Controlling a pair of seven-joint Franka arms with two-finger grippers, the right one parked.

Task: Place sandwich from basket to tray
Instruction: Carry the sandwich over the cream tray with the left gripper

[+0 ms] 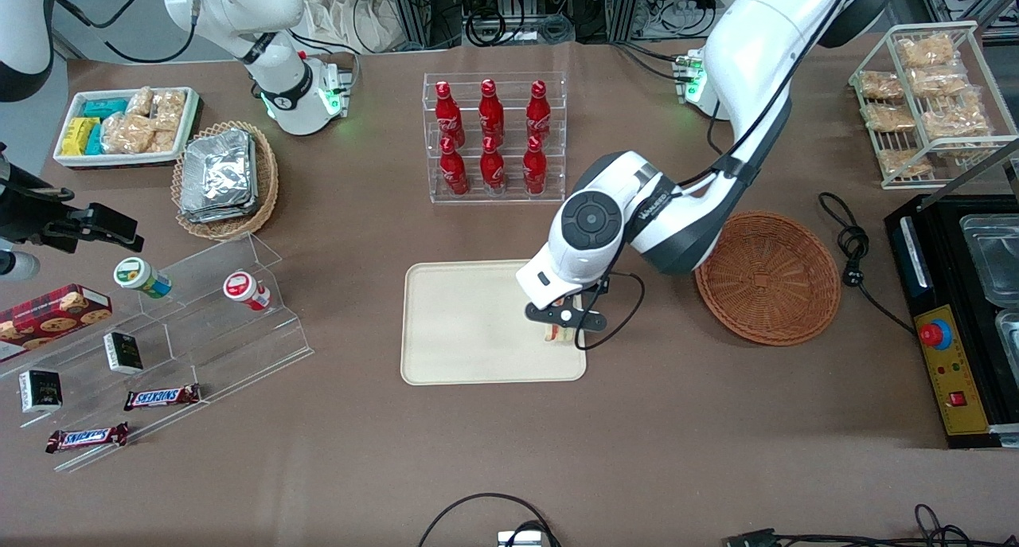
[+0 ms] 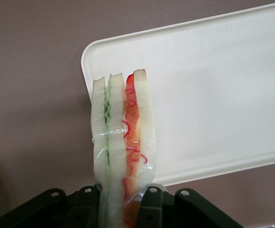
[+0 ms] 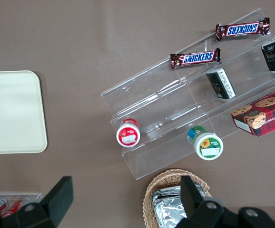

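Note:
My left gripper [image 1: 561, 330] is shut on the sandwich [image 1: 555, 334] and hangs over the cream tray [image 1: 470, 324], at the tray corner nearest the front camera on the working arm's side. The wrist view shows the sandwich [image 2: 122, 142] as a wrapped wedge with white bread and green and red filling. It stands out from between the black fingers [image 2: 152, 209] of the gripper [image 2: 123, 209], with the tray [image 2: 213, 95] corner below it. The reddish-brown wicker basket [image 1: 768, 278] sits beside the tray toward the working arm's end, with nothing in it.
A clear rack of red bottles [image 1: 493, 137] stands farther from the camera than the tray. A black machine [image 1: 959, 324] and its cable [image 1: 856, 248] lie past the basket. Toward the parked arm's end are a clear stepped shelf [image 1: 183, 332] of snacks and a tan basket [image 1: 223, 181] of foil packs.

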